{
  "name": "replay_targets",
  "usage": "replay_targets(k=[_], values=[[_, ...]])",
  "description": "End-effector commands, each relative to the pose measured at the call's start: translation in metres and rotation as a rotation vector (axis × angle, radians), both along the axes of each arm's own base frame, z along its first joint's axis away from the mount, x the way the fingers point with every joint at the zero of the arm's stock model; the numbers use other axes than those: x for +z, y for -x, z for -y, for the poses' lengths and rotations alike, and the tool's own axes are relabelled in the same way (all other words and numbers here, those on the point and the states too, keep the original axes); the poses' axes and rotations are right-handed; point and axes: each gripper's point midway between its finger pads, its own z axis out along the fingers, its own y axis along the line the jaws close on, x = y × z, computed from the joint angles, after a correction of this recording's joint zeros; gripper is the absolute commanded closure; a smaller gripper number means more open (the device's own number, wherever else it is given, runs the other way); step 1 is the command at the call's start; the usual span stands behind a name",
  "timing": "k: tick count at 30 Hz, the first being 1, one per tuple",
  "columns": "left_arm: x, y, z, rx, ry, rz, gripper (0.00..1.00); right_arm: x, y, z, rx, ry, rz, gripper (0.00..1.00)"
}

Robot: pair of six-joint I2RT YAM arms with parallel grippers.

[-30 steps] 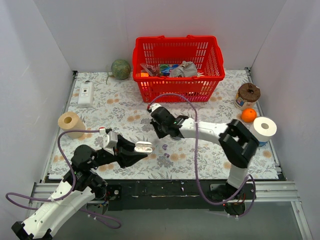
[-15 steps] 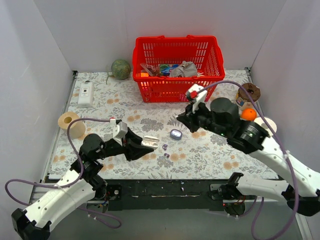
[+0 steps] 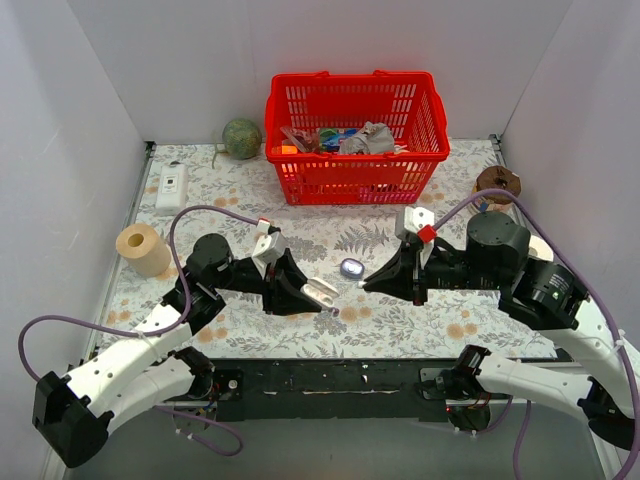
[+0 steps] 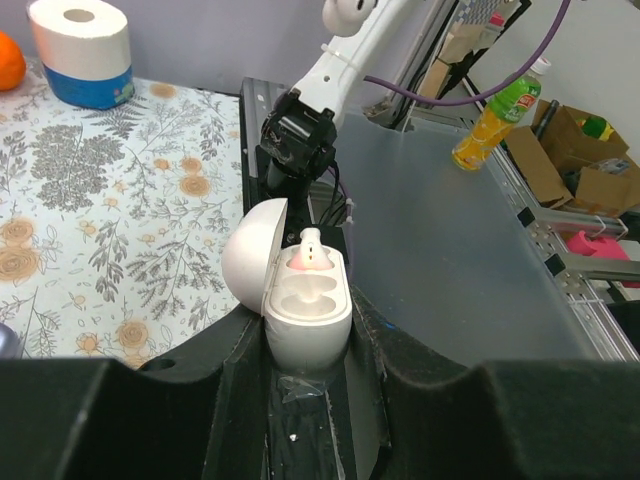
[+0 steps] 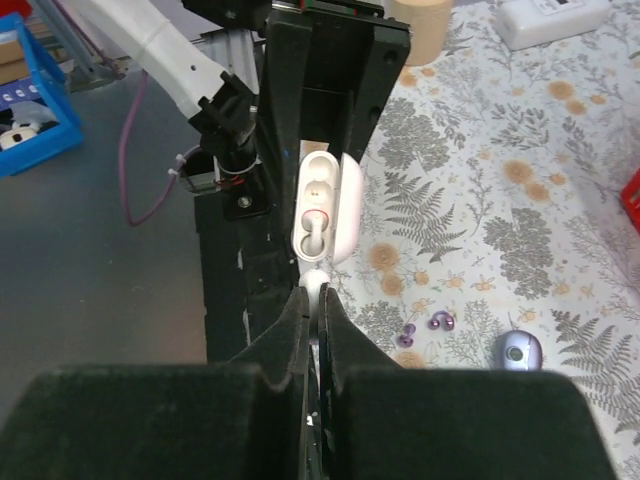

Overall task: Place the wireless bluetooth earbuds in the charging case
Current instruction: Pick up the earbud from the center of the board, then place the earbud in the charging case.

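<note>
The left jaws (image 4: pixel 306 345) are clamped on an open white case (image 4: pixel 300 305), held above the surface (image 5: pixel 480 220). One socket looks filled by a bud (image 4: pixel 310 252); the other is empty. The right jaws (image 5: pixel 317 300) are pinched together on a second white bud (image 5: pixel 317 283), just short of the case. It probably needs carrying past the filled socket, stem lined up with the empty one, lid avoided, and letting go only once seated. A purple case (image 5: pixel 517 349) and purple buds (image 5: pixel 441 321) lie apart on the surface.
</note>
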Motion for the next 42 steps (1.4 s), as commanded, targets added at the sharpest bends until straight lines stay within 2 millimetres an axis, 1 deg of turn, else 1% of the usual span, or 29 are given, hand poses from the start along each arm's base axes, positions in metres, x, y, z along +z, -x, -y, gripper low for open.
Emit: replay_targets(k=[1, 3, 5, 6, 7, 8, 9, 10, 12, 13, 15, 19, 24, 36, 42], values=[[0.013, 0.002, 0.0, -0.024, 0.026, 0.04, 1.0, 0.014, 0.013, -0.013, 0.088, -0.06, -0.016, 0.99], [0.01, 0.0, 0.0, -0.008, 0.019, 0.042, 1.0, 0.012, 0.019, -0.019, 0.104, -0.063, -0.053, 0.99], [0.009, -0.001, 0.0, 0.003, 0.016, 0.043, 1.0, 0.009, 0.016, -0.027, 0.083, -0.05, -0.048, 0.99], [0.008, -0.001, 0.0, 0.003, 0.01, 0.04, 1.0, 0.006, 0.022, -0.032, 0.1, -0.037, -0.047, 0.99], [0.007, -0.001, 0.001, 0.002, 0.006, 0.036, 1.0, 0.0, 0.017, -0.039, 0.077, -0.013, -0.047, 0.99], [0.007, 0.0, 0.001, -0.006, 0.004, 0.038, 1.0, 0.0, 0.019, -0.043, 0.078, -0.01, -0.044, 0.99], [0.006, -0.001, 0.001, -0.007, 0.0, 0.033, 1.0, -0.002, 0.026, -0.048, 0.102, -0.002, -0.04, 0.99], [0.005, -0.001, 0.001, -0.009, -0.002, 0.032, 1.0, -0.006, 0.023, -0.053, 0.085, 0.017, -0.038, 0.99], [0.005, 0.0, 0.0, -0.015, -0.001, 0.04, 1.0, -0.007, 0.026, -0.06, 0.091, 0.021, -0.034, 0.99], [0.002, 0.0, 0.0, -0.018, -0.004, 0.037, 1.0, -0.009, 0.023, -0.064, 0.083, 0.03, -0.035, 0.99], [0.002, 0.002, 0.0, -0.024, -0.003, 0.042, 1.0, -0.008, 0.022, -0.069, 0.077, 0.022, -0.034, 0.99], [0.0, 0.005, -0.001, -0.035, -0.004, 0.045, 1.0, -0.017, 0.016, -0.079, 0.053, 0.04, -0.04, 0.99], [-0.004, 0.008, -0.004, -0.039, -0.004, 0.045, 1.0, -0.016, 0.009, -0.086, 0.021, 0.016, -0.032, 0.99], [-0.002, 0.011, -0.005, -0.03, 0.006, 0.058, 1.0, -0.032, 0.001, -0.102, 0.011, 0.051, -0.039, 0.99], [-0.001, 0.011, -0.006, -0.017, 0.012, 0.067, 1.0, -0.034, -0.001, -0.104, 0.003, 0.05, -0.041, 0.99]])
